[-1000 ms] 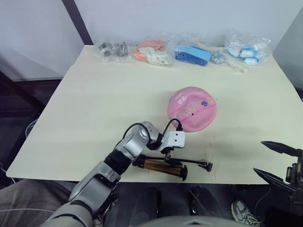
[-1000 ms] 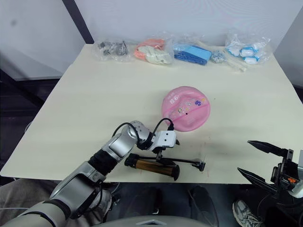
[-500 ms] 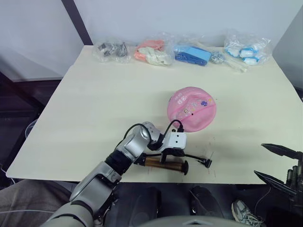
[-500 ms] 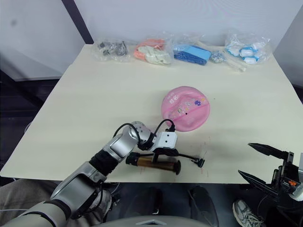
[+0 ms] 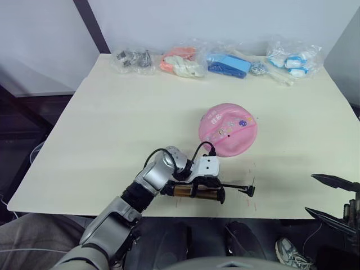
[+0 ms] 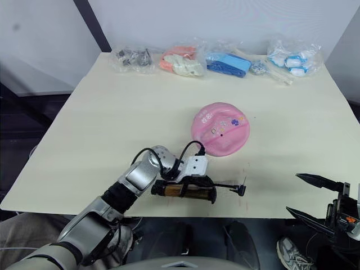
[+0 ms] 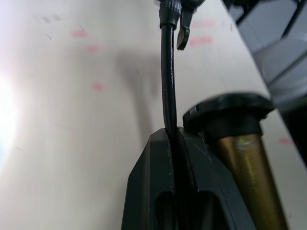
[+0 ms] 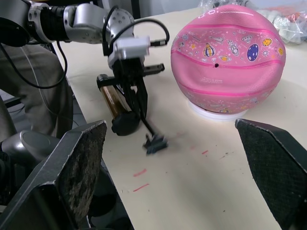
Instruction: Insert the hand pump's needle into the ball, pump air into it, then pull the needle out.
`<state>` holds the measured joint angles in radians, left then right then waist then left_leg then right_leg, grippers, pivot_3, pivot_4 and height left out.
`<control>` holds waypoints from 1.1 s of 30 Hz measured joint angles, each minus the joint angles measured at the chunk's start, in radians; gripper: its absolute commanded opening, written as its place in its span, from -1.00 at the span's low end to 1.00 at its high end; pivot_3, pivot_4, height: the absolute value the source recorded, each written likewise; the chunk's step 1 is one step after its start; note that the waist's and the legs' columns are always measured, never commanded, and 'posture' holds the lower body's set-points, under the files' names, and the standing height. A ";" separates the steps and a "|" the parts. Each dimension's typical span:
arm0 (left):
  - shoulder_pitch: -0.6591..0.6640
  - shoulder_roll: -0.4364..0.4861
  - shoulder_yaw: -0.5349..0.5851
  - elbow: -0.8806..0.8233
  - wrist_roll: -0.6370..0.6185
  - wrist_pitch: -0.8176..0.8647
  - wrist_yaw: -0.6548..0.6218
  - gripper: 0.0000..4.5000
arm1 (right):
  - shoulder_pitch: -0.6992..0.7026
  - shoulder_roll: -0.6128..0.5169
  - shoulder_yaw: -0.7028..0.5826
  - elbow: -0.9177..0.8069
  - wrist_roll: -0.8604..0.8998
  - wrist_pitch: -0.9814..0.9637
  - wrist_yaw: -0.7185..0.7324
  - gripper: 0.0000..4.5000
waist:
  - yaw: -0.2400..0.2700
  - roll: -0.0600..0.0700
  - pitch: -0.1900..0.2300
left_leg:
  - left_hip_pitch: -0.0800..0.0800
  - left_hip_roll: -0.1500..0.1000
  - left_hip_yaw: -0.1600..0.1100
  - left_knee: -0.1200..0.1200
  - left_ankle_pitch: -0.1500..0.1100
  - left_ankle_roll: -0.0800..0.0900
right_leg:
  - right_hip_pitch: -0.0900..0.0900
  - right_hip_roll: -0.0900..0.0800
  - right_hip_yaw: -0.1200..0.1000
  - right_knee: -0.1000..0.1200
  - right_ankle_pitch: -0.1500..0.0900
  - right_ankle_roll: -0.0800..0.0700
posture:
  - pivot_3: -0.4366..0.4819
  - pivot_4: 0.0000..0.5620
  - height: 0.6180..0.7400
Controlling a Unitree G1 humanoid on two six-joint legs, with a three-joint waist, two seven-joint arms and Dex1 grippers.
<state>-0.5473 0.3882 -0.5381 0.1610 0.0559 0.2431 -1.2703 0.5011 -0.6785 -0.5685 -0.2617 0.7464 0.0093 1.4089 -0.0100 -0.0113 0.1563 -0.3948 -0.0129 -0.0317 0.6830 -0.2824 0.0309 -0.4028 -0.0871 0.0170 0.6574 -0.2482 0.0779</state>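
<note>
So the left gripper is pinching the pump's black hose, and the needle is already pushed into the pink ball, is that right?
Not quite. The left gripper is shut on the hand pump's hose, but the needle is not in the ball. The right wrist view shows the fitting hanging just above the table, well apart from the ball.

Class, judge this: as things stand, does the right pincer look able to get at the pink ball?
Probably yes. The right pincer is open and faces the ball across bare table; the hose and its fitting lie off to one side.
</note>
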 measured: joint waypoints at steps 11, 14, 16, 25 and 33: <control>0.059 -0.041 0.074 -0.091 -0.128 0.045 0.039 -0.95 | 0.002 0.151 0.003 -0.123 0.055 0.088 -0.274 1.00 | -0.001 0.001 0.000 | 0.000 0.001 0.000 0.000 0.000 0.000 | 0.000 0.000 0.000 0.000 0.000 0.000 | -0.05 -0.47 0.94; 0.082 -0.058 0.077 -0.114 -0.148 0.059 0.061 -0.95 | 0.009 0.209 0.017 -0.203 0.074 0.163 -0.452 1.00 | 0.001 0.001 0.000 | 0.000 0.001 0.000 0.000 0.000 0.000 | 0.000 -0.001 0.000 0.000 0.000 0.000 | -0.05 -0.47 0.94; 0.082 -0.070 0.078 -0.118 -0.160 0.073 0.080 -0.95 | 0.011 0.237 0.039 -0.256 0.101 0.222 -0.568 1.00 | 0.000 0.001 0.000 | 0.000 0.001 -0.001 0.000 0.000 0.000 | 0.000 -0.001 0.000 0.000 0.000 0.000 | -0.05 -0.47 0.94; 0.102 -0.125 0.080 -0.157 -0.179 0.138 0.186 -0.95 | 0.059 0.277 0.069 -0.400 0.316 0.416 -0.878 1.00 | 0.000 0.002 -0.001 | 0.000 0.000 -0.001 0.000 0.000 0.000 | 0.000 -0.001 0.000 0.000 0.000 0.000 | -0.05 -0.47 0.94; 0.104 -0.162 0.081 -0.157 -0.178 0.147 0.270 -0.95 | 0.074 0.239 0.117 -0.445 0.454 0.538 -1.081 1.00 | -0.001 0.002 -0.001 | -0.001 0.000 0.000 0.000 0.000 0.000 | 0.000 0.000 0.000 0.000 0.000 0.000 | -0.05 -0.47 0.94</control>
<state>-0.4433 0.2266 -0.4571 0.0035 -0.1226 0.3902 -1.0001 0.5752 -0.4393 -0.4514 -0.7069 1.2004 0.5475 0.3278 -0.0114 -0.0095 0.1556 -0.3954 -0.0129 -0.0320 0.6830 -0.2824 0.0309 -0.4030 -0.0875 0.0171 0.6574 -0.2482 0.0778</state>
